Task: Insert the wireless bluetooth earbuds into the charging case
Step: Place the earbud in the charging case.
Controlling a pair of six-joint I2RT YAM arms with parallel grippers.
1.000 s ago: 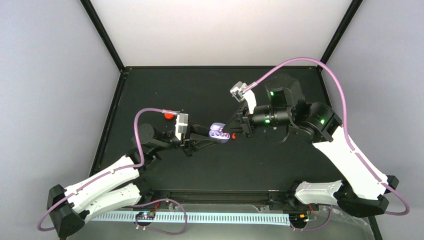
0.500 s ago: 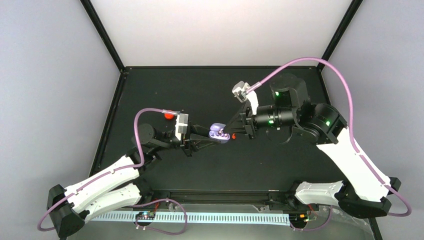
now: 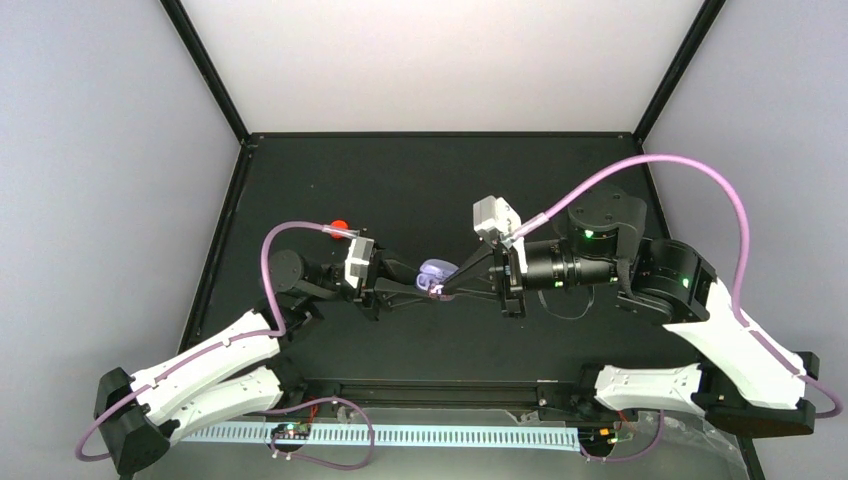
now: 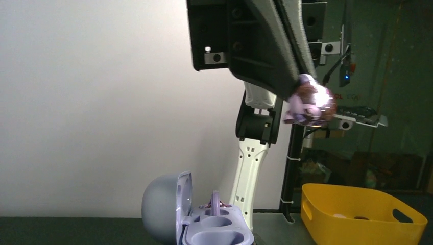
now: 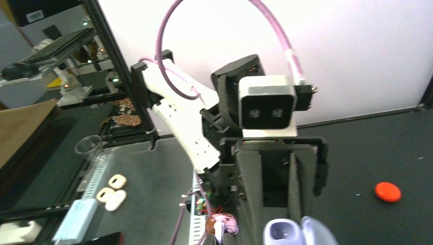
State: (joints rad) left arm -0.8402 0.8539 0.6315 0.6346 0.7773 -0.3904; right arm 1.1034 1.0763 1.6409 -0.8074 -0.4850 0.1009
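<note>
The lavender charging case is held open off the table with my left gripper shut on its base. In the left wrist view the case fills the bottom edge, lid up, with one purple earbud standing in a far socket. My right gripper meets the case from the right, shut on a second purple earbud. That earbud hangs above and to the right of the case in the left wrist view. The right wrist view shows the case just right of the right gripper.
A red-orange pebble-shaped object lies on the black table behind the left arm, also seen as the red-orange object. Beyond the table stand a yellow bin, a clear cup and small white pieces.
The right arm swung toward the near side and lowered, bringing its gripper tip in against the case. A small red piece beside the case no longer shows. The left arm shifted slightly.
</note>
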